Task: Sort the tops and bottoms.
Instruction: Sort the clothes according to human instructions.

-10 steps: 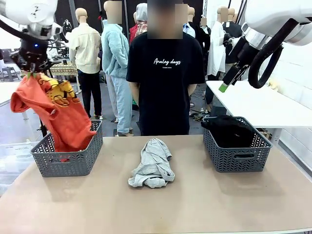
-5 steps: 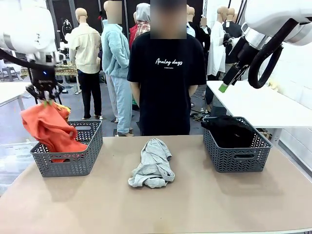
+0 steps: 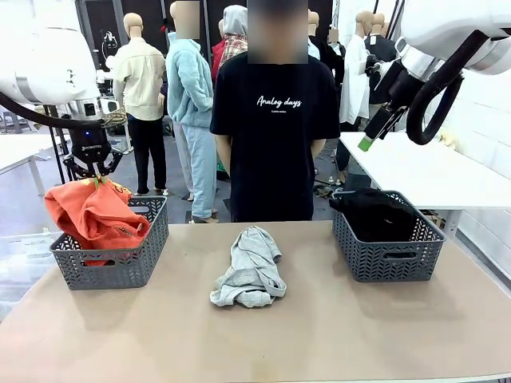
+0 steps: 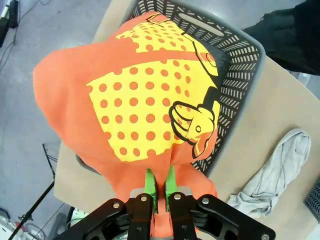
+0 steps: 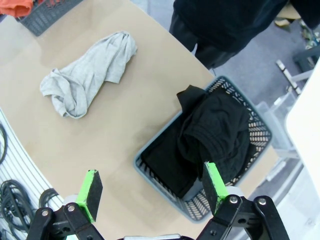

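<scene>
- Now the left fingers are pinched shut on a fold of the orange T-shirt, just above the grey basket at the left end of the desk.
- The T-shirt hangs from that pinch. Its lower part sits inside the basket, and some of the cloth bulges over the basket's left rim.
- From the left wrist, the yellow printed graphic with orange dots faces the camera, and the shirt covers most of the basket's opening.
- The right fingers are spread wide apart with nothing between them. They are raised high above the right end of the desk, well clear of everything on it.
- The black bottoms lie bundled in the second grey basket on the right, with some cloth draped over its far rim.
- The grey shirt lies crumpled on the bare desk between the two baskets, touching neither one.
- A person in a black T-shirt with white lettering stands at the far edge of the desk, behind the grey shirt.
</scene>
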`<state>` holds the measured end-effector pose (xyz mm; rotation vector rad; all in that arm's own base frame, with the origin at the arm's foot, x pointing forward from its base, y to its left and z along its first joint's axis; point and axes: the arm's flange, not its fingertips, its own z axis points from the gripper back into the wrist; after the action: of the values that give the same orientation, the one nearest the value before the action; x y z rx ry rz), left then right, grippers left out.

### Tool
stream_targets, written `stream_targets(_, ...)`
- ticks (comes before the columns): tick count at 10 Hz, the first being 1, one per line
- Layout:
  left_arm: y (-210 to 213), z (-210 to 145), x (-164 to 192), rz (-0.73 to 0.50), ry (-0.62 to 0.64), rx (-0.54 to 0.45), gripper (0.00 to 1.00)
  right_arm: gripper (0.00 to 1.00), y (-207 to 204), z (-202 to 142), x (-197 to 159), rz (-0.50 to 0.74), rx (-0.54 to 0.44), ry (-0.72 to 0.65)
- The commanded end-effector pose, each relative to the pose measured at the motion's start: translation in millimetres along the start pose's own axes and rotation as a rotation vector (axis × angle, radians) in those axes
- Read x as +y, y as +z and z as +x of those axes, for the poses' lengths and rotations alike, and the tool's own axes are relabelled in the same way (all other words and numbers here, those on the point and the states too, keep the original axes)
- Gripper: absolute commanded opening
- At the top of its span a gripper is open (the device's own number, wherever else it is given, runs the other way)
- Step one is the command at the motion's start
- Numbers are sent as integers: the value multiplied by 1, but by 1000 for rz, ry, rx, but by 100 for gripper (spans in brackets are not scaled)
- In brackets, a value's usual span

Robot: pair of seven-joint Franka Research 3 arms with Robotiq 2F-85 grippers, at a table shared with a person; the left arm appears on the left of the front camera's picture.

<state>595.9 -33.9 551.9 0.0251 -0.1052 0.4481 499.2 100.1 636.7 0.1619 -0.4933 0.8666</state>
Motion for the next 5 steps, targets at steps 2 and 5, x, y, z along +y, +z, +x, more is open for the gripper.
stream_targets(2,-3,0,-5,-10,-33,-20,0,100,-1,1,0,1,4,2)
stream_targets(5,-12,3,-11,-24,-92,-56,0,100,-1,1,0,1,4,2)
